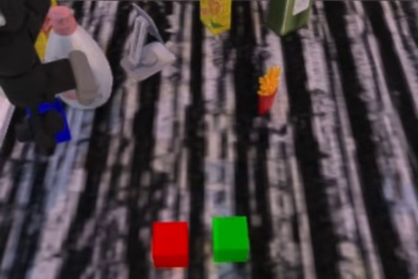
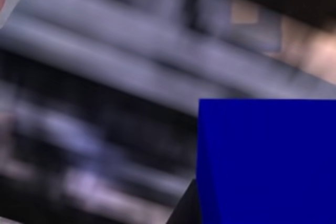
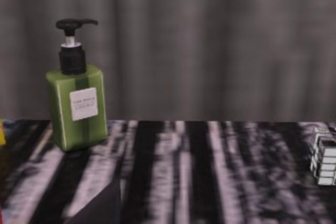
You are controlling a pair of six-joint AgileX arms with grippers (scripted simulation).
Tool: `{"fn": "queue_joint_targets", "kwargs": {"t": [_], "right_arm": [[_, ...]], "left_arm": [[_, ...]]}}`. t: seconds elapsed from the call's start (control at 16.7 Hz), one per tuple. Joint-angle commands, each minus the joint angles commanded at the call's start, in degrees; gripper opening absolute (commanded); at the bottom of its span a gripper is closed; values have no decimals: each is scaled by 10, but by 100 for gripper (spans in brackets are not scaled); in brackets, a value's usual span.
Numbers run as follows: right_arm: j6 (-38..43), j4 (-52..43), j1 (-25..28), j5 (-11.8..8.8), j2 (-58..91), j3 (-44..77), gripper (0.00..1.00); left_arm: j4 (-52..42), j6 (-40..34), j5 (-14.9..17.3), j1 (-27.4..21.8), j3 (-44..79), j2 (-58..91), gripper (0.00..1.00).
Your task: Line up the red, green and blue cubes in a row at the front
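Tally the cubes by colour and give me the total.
Red cube: 1
Green cube: 1
Blue cube: 1, under the left gripper at the table's left
Total: 3

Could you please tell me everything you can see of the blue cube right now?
The blue cube is a plain, matte, deep blue block with no markings. It sits at the table's left side, well behind the red and green cubes, beside a white jug. The left gripper is over it, hiding part of it. In the left wrist view it fills the corner, sharp-edged.
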Motion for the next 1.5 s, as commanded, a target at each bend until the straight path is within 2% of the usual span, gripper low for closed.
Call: {"fn": "queue_joint_targets", "kwargs": {"t": [0.18, 0.3, 0.78, 0.96, 1.08, 1.5], "right_arm": [[0, 0, 0, 0, 0, 0, 100], [0, 0, 0, 0, 0, 0, 100], [0, 0, 0, 0, 0, 0, 100], [0, 0, 0, 0, 0, 0, 100], [0, 0, 0, 0, 0, 0, 100], [0, 0, 0, 0, 0, 0, 100]], "left_arm": [[-9, -25, 0, -37, 21, 12, 0], [-22, -59, 0, -92, 45, 27, 0], [-82, -259, -2, -432, 161, 88, 0], [-94, -320, -4, -515, 192, 97, 0], [-97, -341, -5, -539, 202, 99, 0], [-86, -342, -4, -541, 195, 100, 0]]}}
